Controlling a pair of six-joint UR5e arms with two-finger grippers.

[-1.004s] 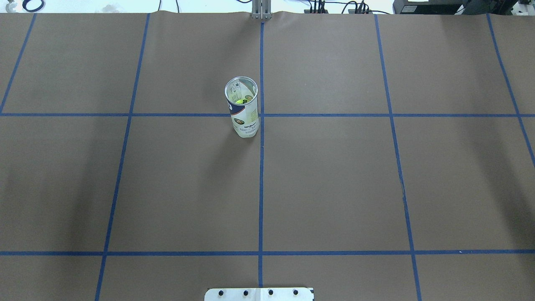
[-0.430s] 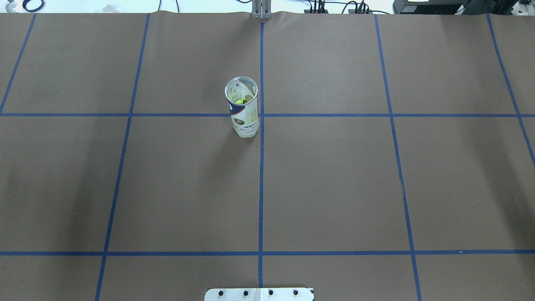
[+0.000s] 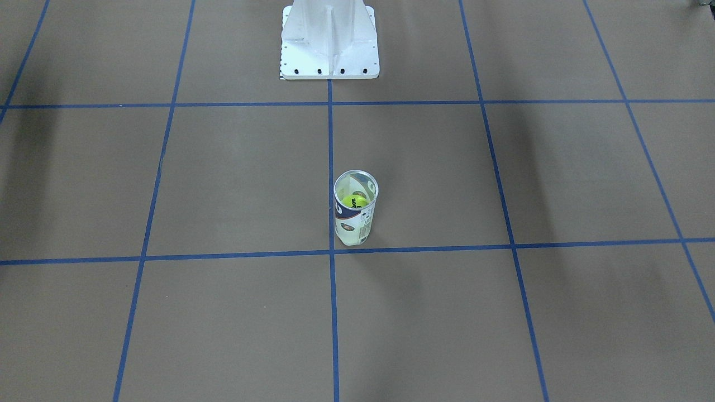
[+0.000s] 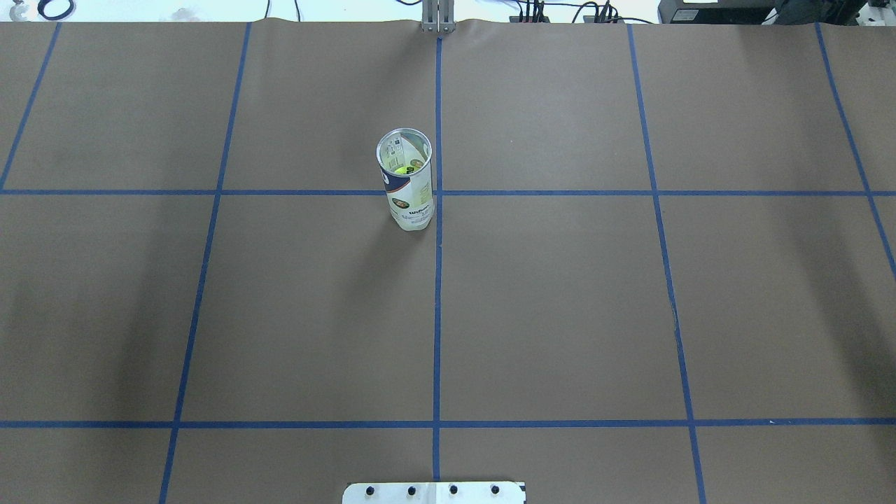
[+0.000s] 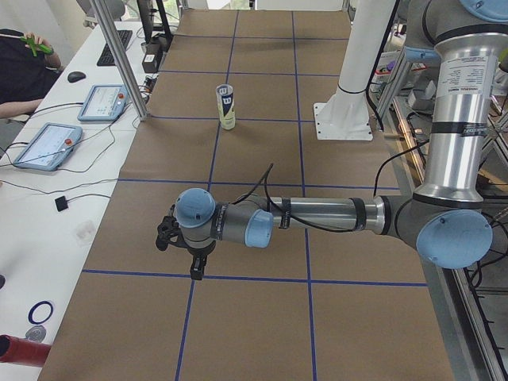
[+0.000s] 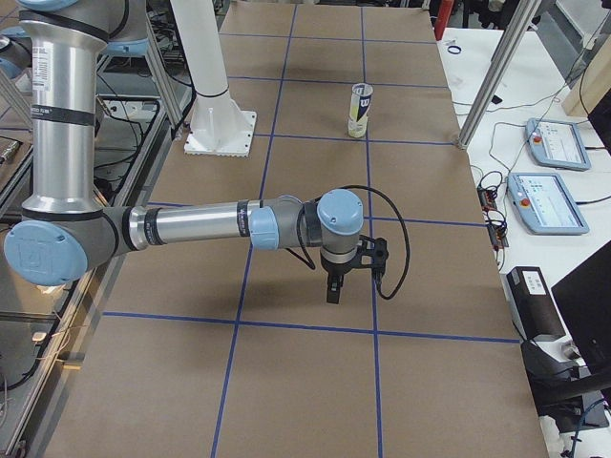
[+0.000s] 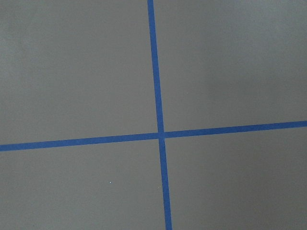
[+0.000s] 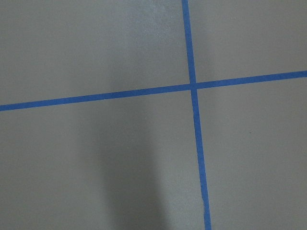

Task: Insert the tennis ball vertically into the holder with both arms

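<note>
- The holder (image 4: 408,189) is seen standing upright on the brown-papered bench (image 4: 560,315), well out in front of the white pedestal base (image 4: 434,492) and slightly to the robot's left of it.
- Its foot is set just beside the blue tape line (image 4: 437,315) that runs straight out from the pedestal base, close to where a cross line is met.
- The holder's top is open, and a yellow-green tennis ball (image 3: 355,201) is seen low inside it (only through the open mouth and the clear wall).
- Nothing is touching the holder; both arms are kept well apart from it.
- The left gripper (image 5: 194,272) is held above the bench, far out to the robot's left of the pedestal base, fingers pointing down. It appears only in the side view, and it is spread open.
- The right gripper (image 6: 331,294) is held likewise, far out to the robot's right of the pedestal base, fingers down over the paper. It is spread open too.
- In each wrist view only bare paper and a crossing of tape lines are shown.
</note>
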